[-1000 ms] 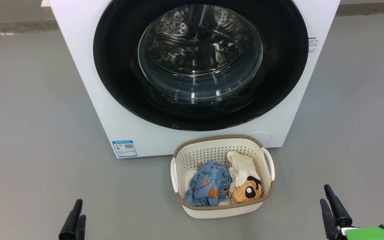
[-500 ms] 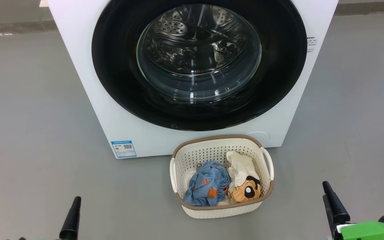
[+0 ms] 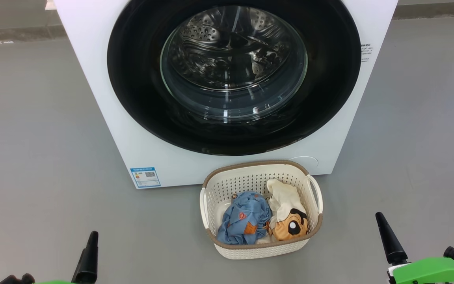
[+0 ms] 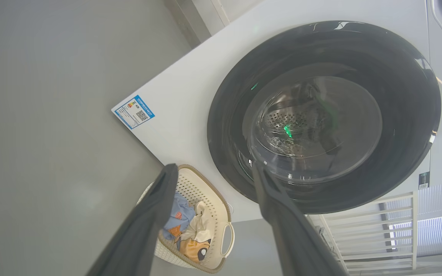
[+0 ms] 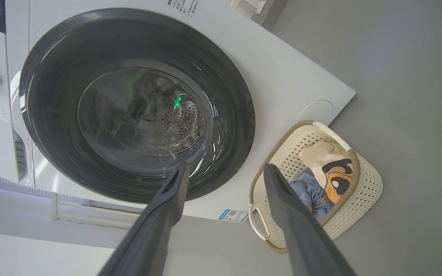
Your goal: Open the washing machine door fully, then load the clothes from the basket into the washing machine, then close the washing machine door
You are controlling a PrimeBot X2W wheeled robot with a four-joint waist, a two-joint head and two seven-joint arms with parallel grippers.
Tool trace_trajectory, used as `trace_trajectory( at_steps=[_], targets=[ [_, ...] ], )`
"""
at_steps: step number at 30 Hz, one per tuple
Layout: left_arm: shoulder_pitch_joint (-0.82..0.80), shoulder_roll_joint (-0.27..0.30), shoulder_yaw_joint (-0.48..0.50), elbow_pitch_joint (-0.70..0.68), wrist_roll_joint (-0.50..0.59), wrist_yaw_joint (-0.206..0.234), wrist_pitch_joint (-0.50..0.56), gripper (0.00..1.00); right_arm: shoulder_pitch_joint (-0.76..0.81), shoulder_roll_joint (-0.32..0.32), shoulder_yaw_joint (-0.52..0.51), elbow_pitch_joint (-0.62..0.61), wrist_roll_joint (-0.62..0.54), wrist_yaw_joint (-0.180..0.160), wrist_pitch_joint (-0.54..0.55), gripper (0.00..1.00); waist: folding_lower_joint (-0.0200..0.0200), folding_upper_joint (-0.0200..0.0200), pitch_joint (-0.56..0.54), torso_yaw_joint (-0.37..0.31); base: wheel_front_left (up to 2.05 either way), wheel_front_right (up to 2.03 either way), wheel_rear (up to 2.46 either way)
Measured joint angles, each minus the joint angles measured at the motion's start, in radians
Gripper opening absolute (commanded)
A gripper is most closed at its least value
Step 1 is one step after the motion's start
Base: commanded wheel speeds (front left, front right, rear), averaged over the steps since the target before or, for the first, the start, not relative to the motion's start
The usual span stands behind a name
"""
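door (image 3: 140, 79) is sitting shut, black rim flush on the washer (image 3: 105, 102) front, glass bowl (image 3: 233, 67) showing the steel drum behind it. basket (image 3: 262, 250) is standing on the grey floor (image 3: 34, 157) just in front of the washer, below the door's lower edge, toward the cabinet's right side. can't tell if it is touching the front panel. clothes (image 3: 268, 225) are lying inside it, side by side and touching: blue piece (image 3: 244, 217) on the left, cream piece (image 3: 290, 205) with the cartoon face on the right, face pointing up. blue label (image 3: 145, 177) is sitting at the washer's lower left corner, left of the basket.

left gripper (image 4: 214, 166) is hanging open, fingers spread wide, gripping nothing. its wrist view is looking past them at the door and basket. in the head view one of its fingers (image 3: 89, 256) is poking up at the lower left, well apart from the basket.

right gripper (image 5: 225, 166) is standing open and empty too, fingers framing the door rim and the basket edge in its wrist view. its finger (image 3: 386, 236) is showing at the lower right of the head view, a green part (image 3: 432, 270) just below it, well apart from the basket.
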Motion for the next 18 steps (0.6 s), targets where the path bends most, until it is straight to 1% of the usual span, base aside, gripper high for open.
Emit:
trace_trajectory(
  at_steps=[7, 11, 18],
  targets=[
    [0.000, 0.010, -0.009, -0.002, 0.105, 0.000, -0.020, 1.00, 0.000, -0.017, 0.016, 0.008, -0.088, 0.000, -0.019, 1.00, 0.0000, 0.0000, -0.001, -0.001, 0.00, 0.00, 0.00],
    [0.000, 0.010, -0.011, -0.006, 0.139, 0.000, -0.028, 1.00, -0.001, -0.018, 0.021, 0.012, -0.122, 0.000, -0.028, 1.00, 0.0000, 0.0000, -0.002, -0.001, 0.00, 0.00, 0.00],
    [0.001, 0.017, -0.021, -0.009, 0.237, 0.000, -0.049, 1.00, -0.015, -0.029, 0.036, 0.020, -0.200, 0.000, -0.049, 1.00, 0.0000, 0.0000, -0.003, -0.002, 0.00, 0.00, 0.00]
  ],
)
